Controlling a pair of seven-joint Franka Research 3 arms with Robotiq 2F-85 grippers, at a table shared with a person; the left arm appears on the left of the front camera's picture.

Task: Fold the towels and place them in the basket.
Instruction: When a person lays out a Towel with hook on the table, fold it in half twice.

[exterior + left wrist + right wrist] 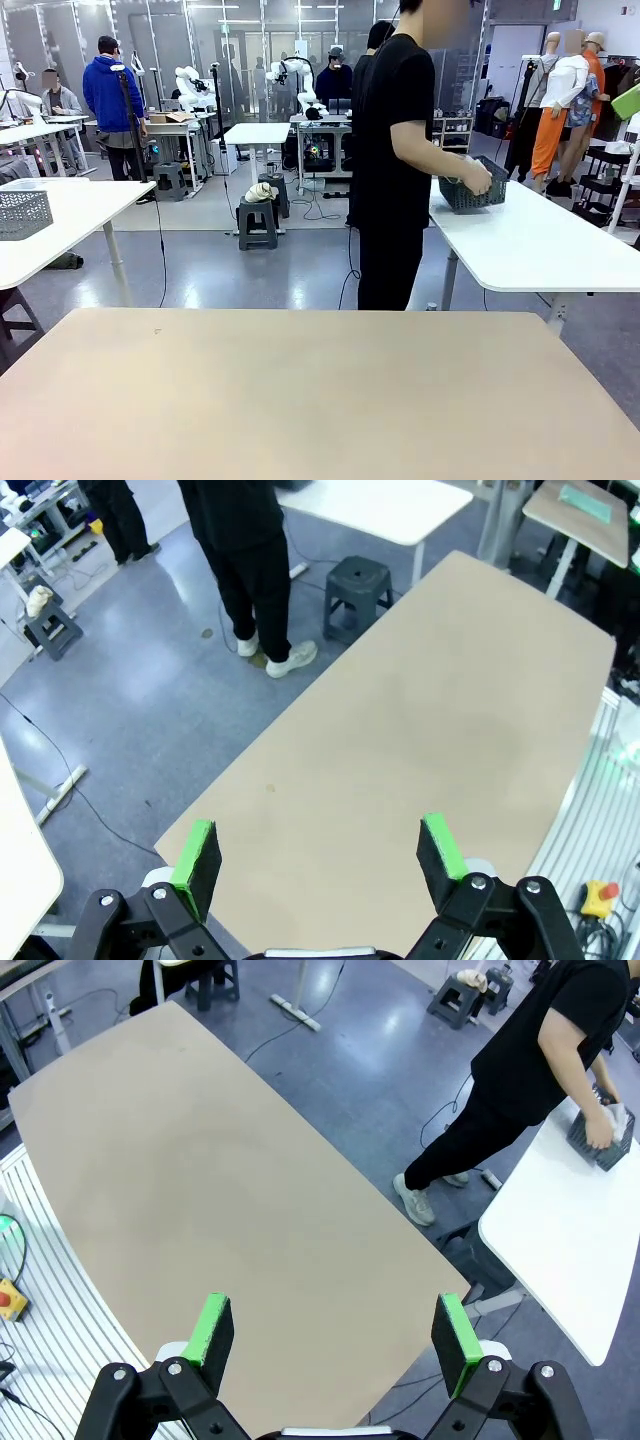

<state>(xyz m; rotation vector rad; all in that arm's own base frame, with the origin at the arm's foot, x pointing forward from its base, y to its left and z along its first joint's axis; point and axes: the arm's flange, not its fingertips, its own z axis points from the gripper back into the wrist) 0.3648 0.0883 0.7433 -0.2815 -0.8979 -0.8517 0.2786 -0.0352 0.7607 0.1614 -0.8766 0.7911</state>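
The dark grey mesh basket (474,192) stands on a white side table behind my work table, and a person in black has both hands on it. From the right wrist camera the same basket (597,1142) sits far off at the upper right, with something pale in it under the person's hand; I cannot tell what it is. The towels are out of view. My left gripper (318,855) hangs open above the bare beige table (420,720). My right gripper (335,1335) is open too, high over the beige table (200,1190), with nothing between its fingers.
A paler grey mesh basket (22,213) rests on a white table at the left. The white side table (540,245) stands to the right behind my table. Beyond the table's far edge, a black stool (358,585) stands on the floor near the person's feet.
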